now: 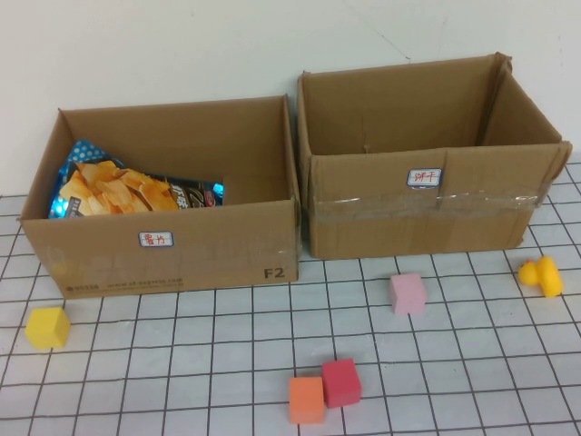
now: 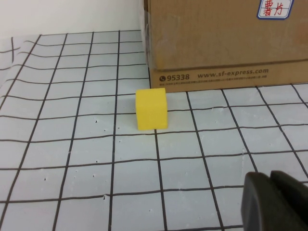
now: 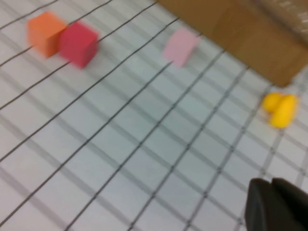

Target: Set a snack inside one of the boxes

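Observation:
Two brown cardboard boxes stand side by side at the back of the gridded table. The left box (image 1: 182, 254) holds a blue bag of chips (image 1: 127, 191), the snack, leaning against its left inner wall. The right box (image 1: 427, 200) shows no contents from here. Neither arm appears in the high view. My left gripper (image 2: 270, 179) is shut and empty, hovering over the table short of the left box (image 2: 226, 43). My right gripper (image 3: 272, 185) is shut too, with nothing in it, above the grid near the right box's corner (image 3: 250, 33).
Small foam cubes lie in front of the boxes: yellow (image 1: 47, 327), orange (image 1: 306, 400), red (image 1: 341, 382) and pink (image 1: 408, 293). A yellow duck-like toy (image 1: 542, 275) sits at the right. The yellow cube (image 2: 151, 108) lies ahead of my left gripper.

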Robot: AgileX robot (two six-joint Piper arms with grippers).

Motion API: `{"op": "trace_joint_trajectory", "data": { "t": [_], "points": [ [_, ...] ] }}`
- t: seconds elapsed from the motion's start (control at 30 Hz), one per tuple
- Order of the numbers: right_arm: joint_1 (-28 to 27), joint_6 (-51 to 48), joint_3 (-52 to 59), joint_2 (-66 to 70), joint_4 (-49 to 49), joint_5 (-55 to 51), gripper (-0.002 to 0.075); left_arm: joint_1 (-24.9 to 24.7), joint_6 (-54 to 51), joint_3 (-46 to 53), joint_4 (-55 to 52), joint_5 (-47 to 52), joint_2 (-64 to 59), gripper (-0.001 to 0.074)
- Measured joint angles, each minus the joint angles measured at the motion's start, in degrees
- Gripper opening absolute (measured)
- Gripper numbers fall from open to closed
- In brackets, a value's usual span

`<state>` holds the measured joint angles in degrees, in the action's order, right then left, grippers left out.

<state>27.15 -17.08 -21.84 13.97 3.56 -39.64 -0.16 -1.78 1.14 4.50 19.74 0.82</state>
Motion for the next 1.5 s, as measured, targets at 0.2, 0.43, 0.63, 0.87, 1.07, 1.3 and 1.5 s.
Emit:
{"op": "trace_joint_trajectory", "data": {
  "t": [0.2,0.43,0.63,0.87,1.07,1.3,1.5],
  "points": [
    [-12.58,-0.25,6.08,-6.66,0.0,8.15,-0.0001,0.0,0.0,0.0,0.0,0.0,0.0,-0.0001],
    [-26.47,-0.25,16.78,-14.28,-3.93,18.54,-0.0001,0.0,0.0,0.0,0.0,0.0,0.0,-0.0001],
    [-31.23,-0.25,22.74,-14.59,-4.97,19.57,-0.0001,0.0,0.0,0.0,0.0,0.0,0.0,-0.0001],
    [-31.68,-0.25,23.15,-14.59,-5.64,19.54,-0.0001,0.0,0.0,0.0,0.0,0.0,0.0,-0.0001],
    [-31.68,0.39,23.15,-14.61,-7.64,19.54,-0.0001,0.0,0.0,0.0,0.0,0.0,0.0,-0.0001],
    [-31.68,8.33,23.15,-14.71,-5.38,19.44,-0.0001,0.0,0.11,0.0,0.0,0.0,0.0,-0.0001],
    [-30.71,9.7,23.15,-14.71,-2.96,19.44,-0.0001,0.0,0.2,0.0,0.0,0.0,0.0,-0.0001]
  ]
}}
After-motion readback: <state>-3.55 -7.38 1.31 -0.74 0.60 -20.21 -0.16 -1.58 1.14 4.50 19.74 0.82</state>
